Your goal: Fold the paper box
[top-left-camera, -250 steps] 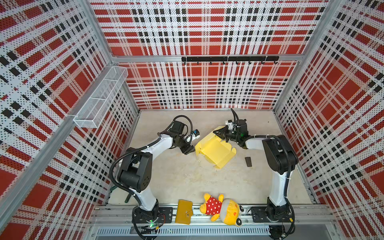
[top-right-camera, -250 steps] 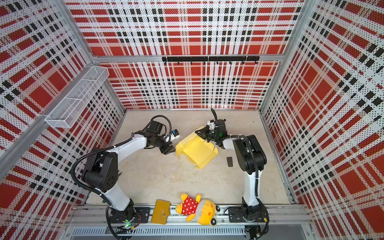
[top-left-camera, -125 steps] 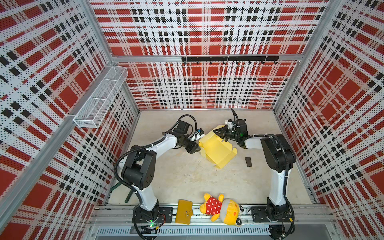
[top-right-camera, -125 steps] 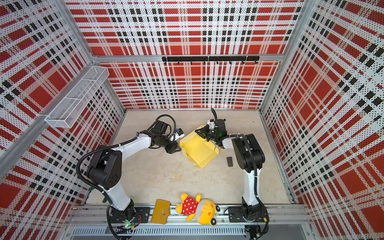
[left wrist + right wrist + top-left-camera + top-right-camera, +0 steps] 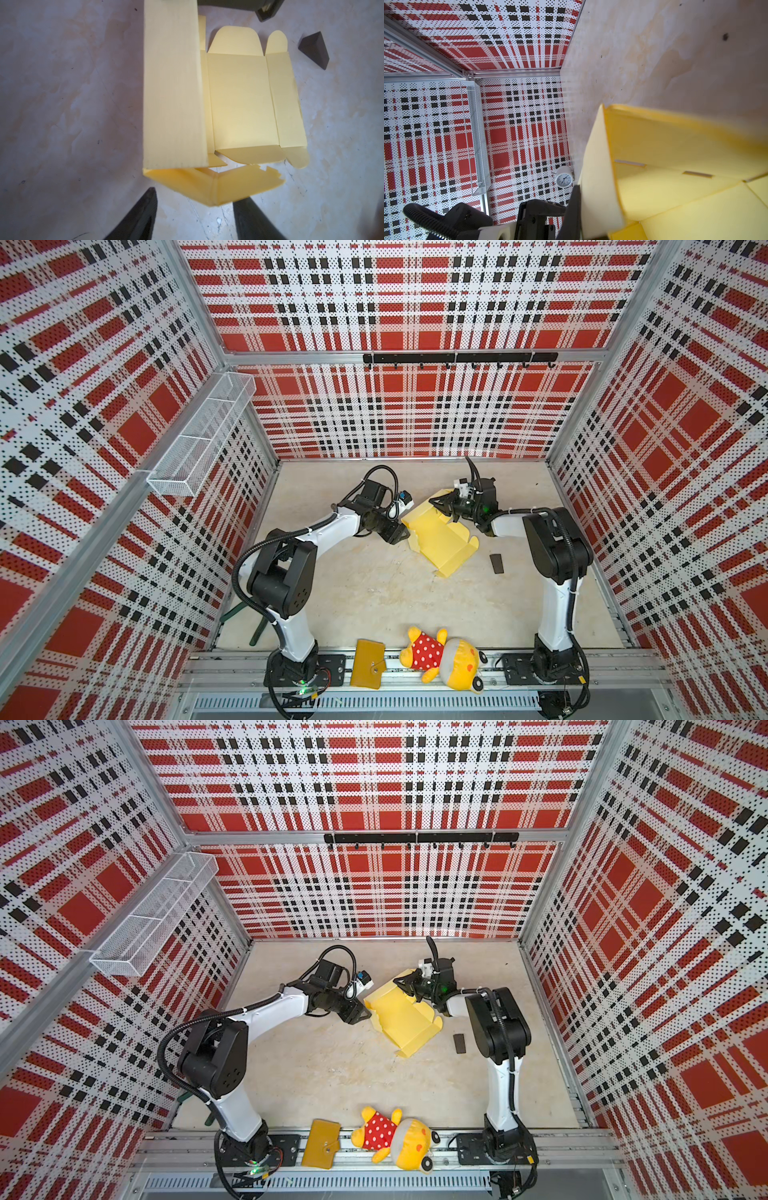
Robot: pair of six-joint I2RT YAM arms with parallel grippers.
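Red, black and white plaid walls enclose a pale, stained tabletop. On its far half, between the two arms, lies the paper box. It is a pale yellow die-cut sheet, only partly formed. The wide base panel lies flat, and the long panel on one side of it stands upright. A narrower side panel lies flat on the other side, and rounded tuck flaps stick out at both ends. Its long creases lead away from the left end effector toward the right arm's side, skewed to the tabletop's edges in both top views. The end flap nearest that end effector is creased across and ragged along one edge.

The left end effector stands open and grips nothing, with the flap's fold just ahead of the gap between its fingers. The right end effector is closed on the end of the upright panel. In the right wrist view one dark finger lies flat against the pale card.

A small dark slab lies just beside the box's right corner. Well apart, at the near edge, lie a mustard wallet and a yellow plush toy in a red dotted shirt.
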